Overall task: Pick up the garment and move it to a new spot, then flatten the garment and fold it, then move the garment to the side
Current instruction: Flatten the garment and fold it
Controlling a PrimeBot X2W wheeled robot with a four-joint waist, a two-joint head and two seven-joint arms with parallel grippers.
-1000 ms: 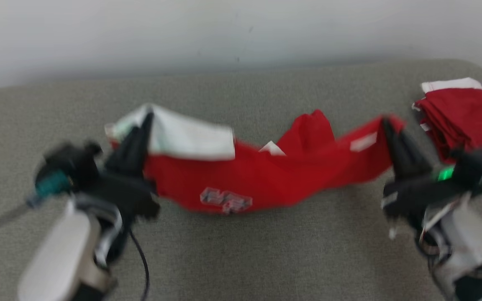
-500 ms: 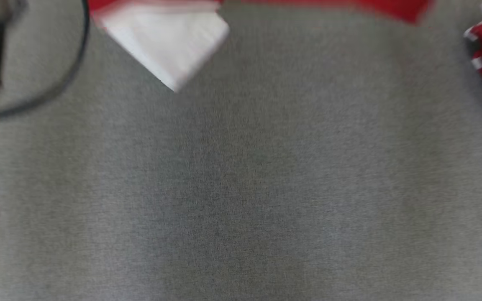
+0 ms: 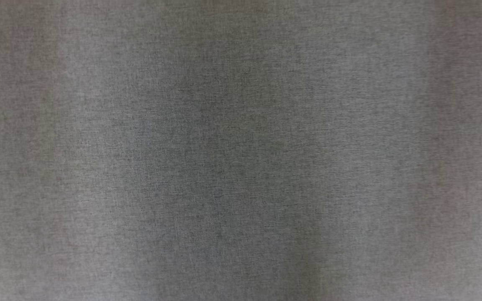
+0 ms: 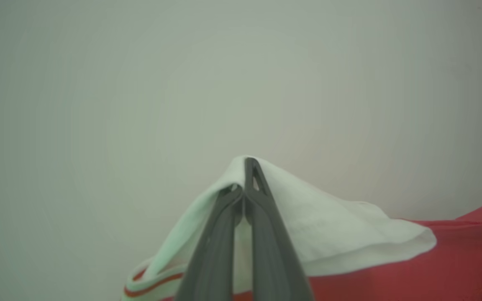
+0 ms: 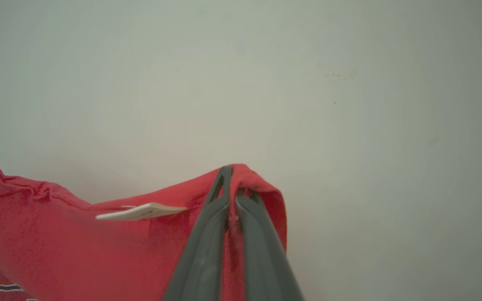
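Observation:
The garment is red with a white sleeve and a red-striped cuff. In the left wrist view my left gripper is shut on the white sleeve, which drapes over its fingers. In the right wrist view my right gripper is shut on a red edge of the garment, lifted against a pale wall; a white tag sticks out beside the fingers. Dark lettering shows at the garment's lower left there.
The head view looks straight down on plain grey fabric of the table cover. Behind the held cloth in both wrist views is a bare pale wall.
The head camera has tilted down, so the garment, both grippers and the red pile at the right have left its picture. Both grippers have stayed shut on the garment.

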